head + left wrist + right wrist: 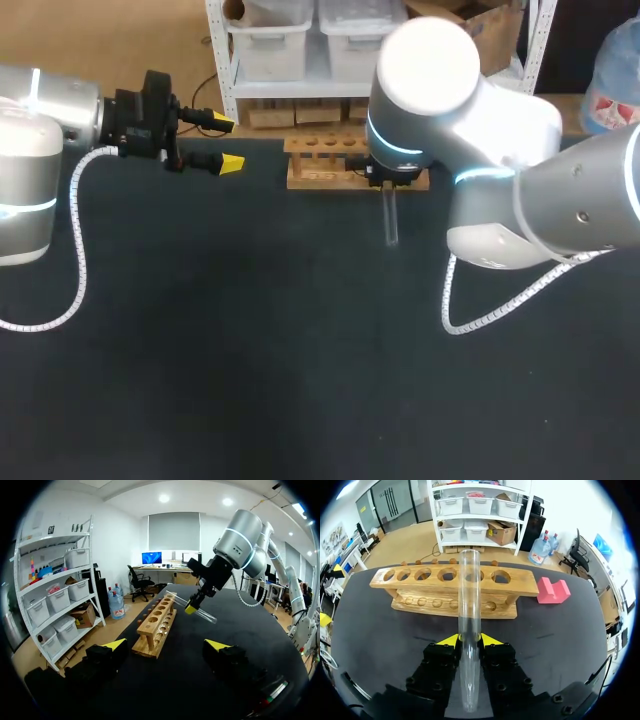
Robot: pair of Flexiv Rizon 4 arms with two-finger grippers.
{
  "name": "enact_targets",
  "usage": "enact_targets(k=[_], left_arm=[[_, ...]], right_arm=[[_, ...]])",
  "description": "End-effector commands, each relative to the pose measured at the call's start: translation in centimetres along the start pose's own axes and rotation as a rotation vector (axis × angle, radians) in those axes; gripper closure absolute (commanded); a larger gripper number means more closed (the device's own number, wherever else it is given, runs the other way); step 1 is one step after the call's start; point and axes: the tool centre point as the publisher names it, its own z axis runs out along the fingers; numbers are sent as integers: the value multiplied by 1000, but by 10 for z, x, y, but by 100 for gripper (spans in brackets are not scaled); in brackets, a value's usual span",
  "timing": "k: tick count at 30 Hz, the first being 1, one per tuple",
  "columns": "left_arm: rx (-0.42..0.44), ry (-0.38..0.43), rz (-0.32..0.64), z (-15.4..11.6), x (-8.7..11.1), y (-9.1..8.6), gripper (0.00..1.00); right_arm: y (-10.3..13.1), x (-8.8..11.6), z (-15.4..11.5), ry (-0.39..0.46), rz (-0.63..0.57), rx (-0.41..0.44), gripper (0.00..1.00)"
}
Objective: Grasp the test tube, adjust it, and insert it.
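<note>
A clear glass test tube (469,590) lies between the yellow fingertips of my right gripper (469,641), which is shut on it about midway along. One end of the tube points ahead over the wooden tube rack (450,587). The other end runs back under the wrist. In the left wrist view the tube (205,615) hangs tilted above the table, beside the rack (157,625) and held by the right gripper (191,608). In the head view the tube (391,220) sticks out from under the right wrist, in front of the rack (325,162). My left gripper (228,143) stands open and empty, left of the rack.
A pink block (552,591) lies on the black table (250,350) beside one end of the rack. The rack's row of holes holds no tubes. My right arm's bulky wrist (430,70) covers the rack's right end in the head view.
</note>
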Motion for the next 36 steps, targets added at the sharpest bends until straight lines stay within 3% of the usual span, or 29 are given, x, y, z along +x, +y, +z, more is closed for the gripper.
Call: enact_targets(k=[1, 16, 23, 27, 36], left_arm=[[-6, -2, 1, 0, 1, -2, 0], [-6, -2, 1, 0, 1, -2, 0], [-6, -2, 1, 0, 1, -2, 0], [-6, -2, 1, 0, 1, -2, 0], [-6, -2, 1, 0, 1, -2, 0]], right_arm=[[2, -3, 4, 19, -6, 0, 100], [0, 1, 6, 36, -11, 1, 100], [-4, -1, -13, 12, 11, -4, 100], [-2, -9, -43, -40, 16, -54, 100], [4, -42, -100, -268, -46, -125, 100]])
